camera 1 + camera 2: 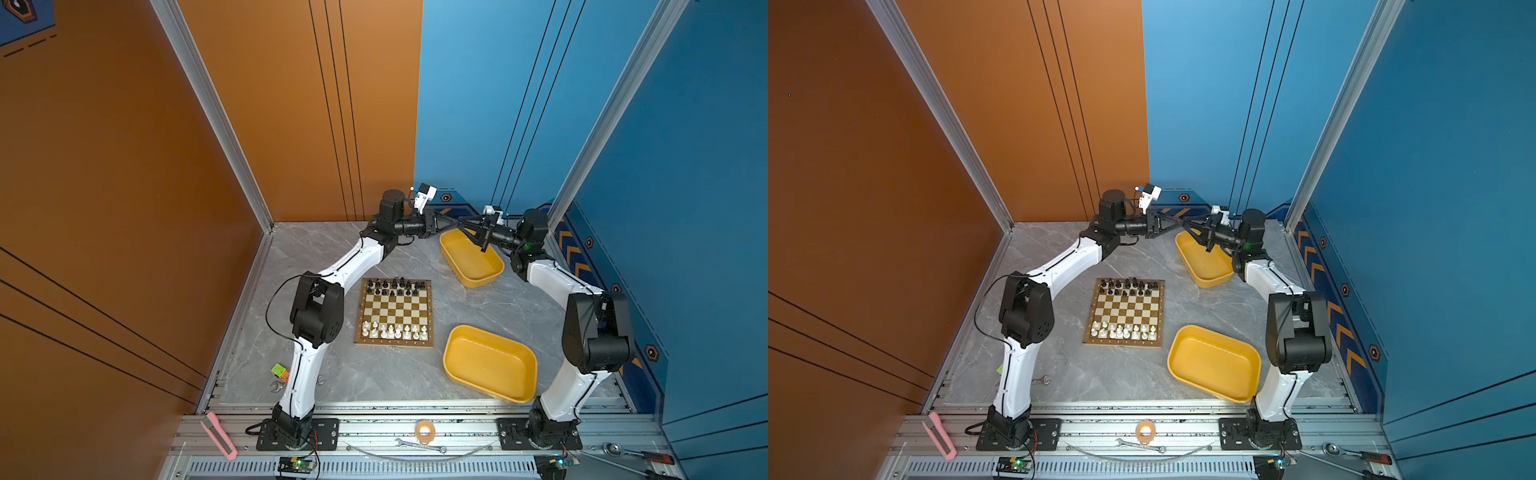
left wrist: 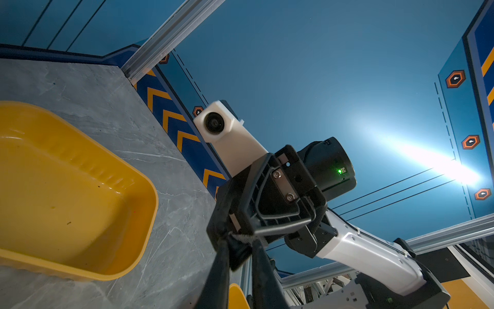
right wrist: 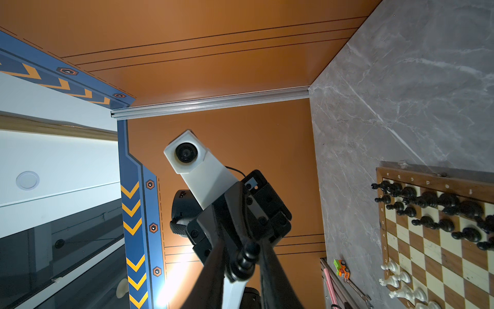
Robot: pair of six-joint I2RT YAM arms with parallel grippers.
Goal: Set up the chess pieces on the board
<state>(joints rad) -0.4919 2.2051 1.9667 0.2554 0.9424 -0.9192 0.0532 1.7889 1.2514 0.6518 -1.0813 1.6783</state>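
Note:
The board lies mid-table in both top views. Black chess pieces fill its far rows and white pieces its near rows. Both arms reach to the back, where the two grippers meet tip to tip above the far yellow tray. My right gripper is shut on one black chess piece, its wide base turned toward the wrist camera. My left gripper is shut, with its tips at the piece's far end. Whether it grips the piece I cannot tell.
A second yellow tray sits near right of the board, its inside bare. A toy car and a wrench lie by the left arm's base. A pink cutter, a tape roll and tools rest on the front rail.

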